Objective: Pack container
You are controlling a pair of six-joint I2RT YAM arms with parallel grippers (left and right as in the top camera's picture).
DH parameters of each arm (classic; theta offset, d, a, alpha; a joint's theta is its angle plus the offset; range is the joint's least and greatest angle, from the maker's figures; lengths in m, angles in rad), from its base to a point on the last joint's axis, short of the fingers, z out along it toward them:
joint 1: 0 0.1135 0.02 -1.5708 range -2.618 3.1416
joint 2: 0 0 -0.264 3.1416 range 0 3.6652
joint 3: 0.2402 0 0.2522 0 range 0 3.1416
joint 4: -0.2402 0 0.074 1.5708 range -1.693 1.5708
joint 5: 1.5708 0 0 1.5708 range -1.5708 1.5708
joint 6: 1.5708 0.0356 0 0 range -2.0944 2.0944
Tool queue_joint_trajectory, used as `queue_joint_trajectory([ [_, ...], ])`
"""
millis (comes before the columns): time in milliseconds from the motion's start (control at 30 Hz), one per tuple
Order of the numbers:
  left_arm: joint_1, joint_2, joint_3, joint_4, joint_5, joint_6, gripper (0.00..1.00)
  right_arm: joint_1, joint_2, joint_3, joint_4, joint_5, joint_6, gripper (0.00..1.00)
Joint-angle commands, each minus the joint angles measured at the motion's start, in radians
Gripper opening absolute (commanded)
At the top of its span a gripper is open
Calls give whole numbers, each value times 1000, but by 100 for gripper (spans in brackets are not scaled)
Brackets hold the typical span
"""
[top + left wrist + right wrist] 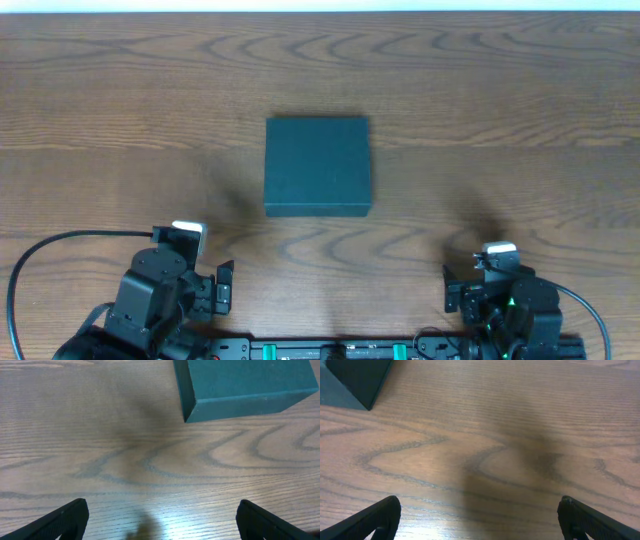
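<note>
The container (317, 165) is a dark teal-green square box with its lid shut, lying flat at the middle of the wooden table. It shows at the top right of the left wrist view (245, 385) and as a corner at the top left of the right wrist view (350, 380). My left gripper (222, 283) sits near the front edge, left of the box, open and empty (162, 512). My right gripper (455, 285) sits near the front edge, right of the box, open and empty (480, 512). No snack packets are in view.
The wooden table (520, 130) spans the whole view. A black cable (40, 255) loops at the front left by the left arm's base. A rail with green parts (330, 350) runs along the front edge.
</note>
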Motion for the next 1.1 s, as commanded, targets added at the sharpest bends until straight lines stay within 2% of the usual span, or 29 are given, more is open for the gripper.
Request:
queue_joint_trajectory([
  [0, -4, -4, 10, -2, -14, 3, 95, 6, -5, -3, -2, -7, -22, 99],
  [433, -3, -11, 9, -2, -15, 3, 95, 6, -5, -3, -2, -7, -22, 99],
  [533, 64, -37, -19, 33, -17, 6, 95, 6, -5, -3, -2, -7, -22, 99],
  [633, 144, -134, -151, 166, 39, 149, 95, 6, -5, -3, -2, -7, -22, 99],
  [700, 191, -253, -269, 172, 76, 121, 95, 6, -5, -3, -2, -7, -22, 99],
  [867, 228, -431, -408, 148, 106, 111, 95, 6, -5, -3, -2, -7, -22, 99],
  [1067, 233, -491, -486, 83, 90, 135, 95, 6, -5, -3, -2, -7, -22, 99],
])
